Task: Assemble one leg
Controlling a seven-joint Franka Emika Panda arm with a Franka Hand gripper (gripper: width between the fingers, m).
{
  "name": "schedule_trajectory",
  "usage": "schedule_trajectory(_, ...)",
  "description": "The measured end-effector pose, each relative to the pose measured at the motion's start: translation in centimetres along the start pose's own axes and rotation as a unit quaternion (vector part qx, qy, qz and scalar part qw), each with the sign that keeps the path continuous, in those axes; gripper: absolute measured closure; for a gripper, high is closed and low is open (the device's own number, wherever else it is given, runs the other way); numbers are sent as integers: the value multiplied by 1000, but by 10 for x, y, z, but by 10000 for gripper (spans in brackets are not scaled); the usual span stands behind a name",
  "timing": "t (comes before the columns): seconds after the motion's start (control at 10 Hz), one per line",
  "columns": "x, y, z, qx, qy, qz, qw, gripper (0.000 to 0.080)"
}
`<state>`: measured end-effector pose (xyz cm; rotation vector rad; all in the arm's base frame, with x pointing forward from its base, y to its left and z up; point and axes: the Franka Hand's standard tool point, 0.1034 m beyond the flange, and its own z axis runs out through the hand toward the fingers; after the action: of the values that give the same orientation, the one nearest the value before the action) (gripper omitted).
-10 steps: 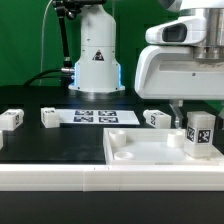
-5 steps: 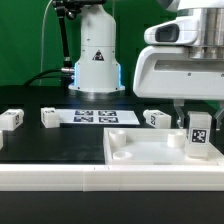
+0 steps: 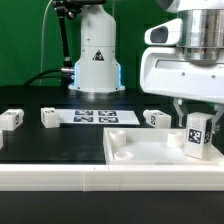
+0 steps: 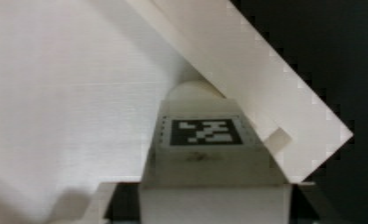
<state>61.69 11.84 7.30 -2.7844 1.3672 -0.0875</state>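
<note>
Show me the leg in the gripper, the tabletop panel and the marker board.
leg [image 3: 198,133], exterior view, tagged face.
tabletop panel [image 3: 150,152], exterior view, bare top surface.
marker board [image 3: 95,117], exterior view, middle of the board.

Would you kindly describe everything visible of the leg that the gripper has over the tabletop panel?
The leg is a small white block, plastic by its look, with a black-and-white square marker tag on the face toward the exterior camera. It stands upright, slightly tilted, at the exterior view's right end of the white tabletop panel. The gripper closes on its upper part from above. Whether its base rests on the panel cannot be told. The wrist view shows its tag between the fingers.
</note>
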Motion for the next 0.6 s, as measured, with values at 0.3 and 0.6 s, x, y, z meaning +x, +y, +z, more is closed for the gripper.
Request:
schedule_trajectory(0.3, -1, 1, 0, 0, 2, 172, 985, 509)
schedule_trajectory(0.6, 1, 2, 0, 5, -13, 254, 967, 509)
